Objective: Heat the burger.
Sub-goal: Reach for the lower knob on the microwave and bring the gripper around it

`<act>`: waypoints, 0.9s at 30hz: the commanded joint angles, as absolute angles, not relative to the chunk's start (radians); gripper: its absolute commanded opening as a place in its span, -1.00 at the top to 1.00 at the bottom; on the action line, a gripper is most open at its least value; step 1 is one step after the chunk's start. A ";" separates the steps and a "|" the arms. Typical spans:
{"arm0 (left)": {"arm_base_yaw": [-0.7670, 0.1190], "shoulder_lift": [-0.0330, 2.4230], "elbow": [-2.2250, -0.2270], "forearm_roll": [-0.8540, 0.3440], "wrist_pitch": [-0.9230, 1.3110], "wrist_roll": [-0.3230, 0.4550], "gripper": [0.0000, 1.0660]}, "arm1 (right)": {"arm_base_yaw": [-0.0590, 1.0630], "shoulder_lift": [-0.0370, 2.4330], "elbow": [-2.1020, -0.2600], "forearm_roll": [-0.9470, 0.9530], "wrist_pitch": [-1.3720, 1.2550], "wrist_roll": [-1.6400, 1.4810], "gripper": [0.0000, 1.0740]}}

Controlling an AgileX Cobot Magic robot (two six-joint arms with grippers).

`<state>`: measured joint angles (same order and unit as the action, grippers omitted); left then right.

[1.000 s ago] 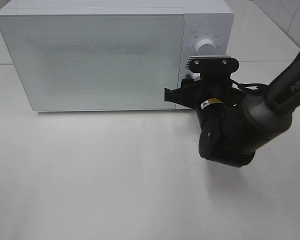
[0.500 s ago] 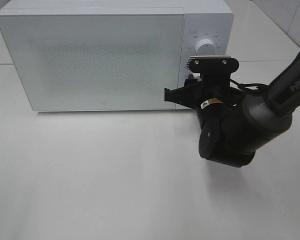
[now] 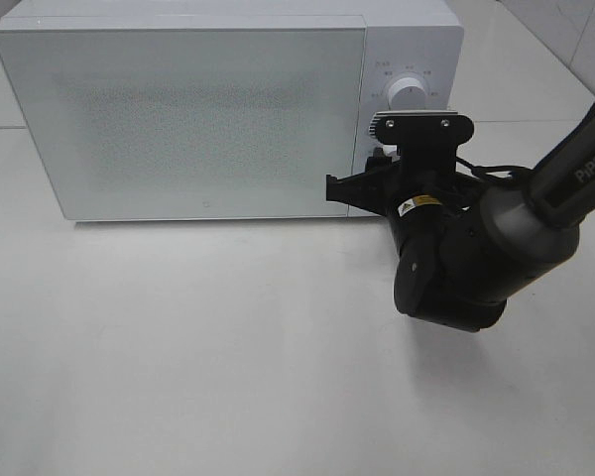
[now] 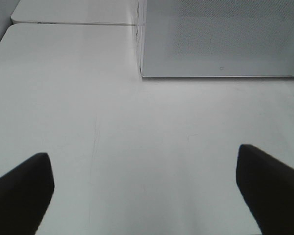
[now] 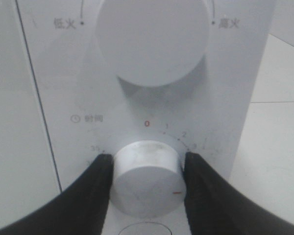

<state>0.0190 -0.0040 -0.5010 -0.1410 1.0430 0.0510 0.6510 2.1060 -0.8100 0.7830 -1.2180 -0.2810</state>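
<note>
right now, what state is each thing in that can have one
microwave door: shut
timer knob: gripped on both sides
power knob: untouched
right gripper: shut on the timer knob
left gripper: open, empty, above the table
burger: not in view

The right arm [image 3: 547, 201] is a dark grey tube with white "PiPER" lettering [image 3: 594, 163] along it. It widens into a bulky, rounded black wrist housing [image 3: 446, 276] with a dull sheen. A small yellow-and-white sticker [image 3: 422, 205] sits on the housing. Above it is a black camera bracket [image 3: 421, 129] with a pale grey top edge and two bright screws [image 3: 388, 123]. Thin black cables [image 3: 491, 171] loop between bracket and arm. The right pincer [image 5: 148, 157] has smooth black fingers [image 5: 83, 200] with rounded tips. The left pincer [image 4: 142, 152] shows two dark, blunt, wedge-shaped fingers [image 4: 19, 191].
</note>
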 commanded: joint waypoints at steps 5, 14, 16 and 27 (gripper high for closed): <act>0.022 -0.032 -0.498 -0.144 1.032 0.046 -0.78 | 0.654 2.101 -0.817 0.760 -1.332 -0.241 0.85; 0.022 -0.032 -0.498 -0.144 1.032 0.046 -0.78 | 0.654 2.101 -0.817 0.686 -1.334 -0.097 0.85; 0.022 -0.032 -0.498 -0.144 1.032 0.046 -0.78 | 0.654 2.101 -0.817 0.655 -1.356 -0.032 0.84; 0.022 -0.032 -0.498 -0.144 1.032 0.046 -0.78 | 0.654 2.101 -0.817 0.585 -1.358 0.210 0.84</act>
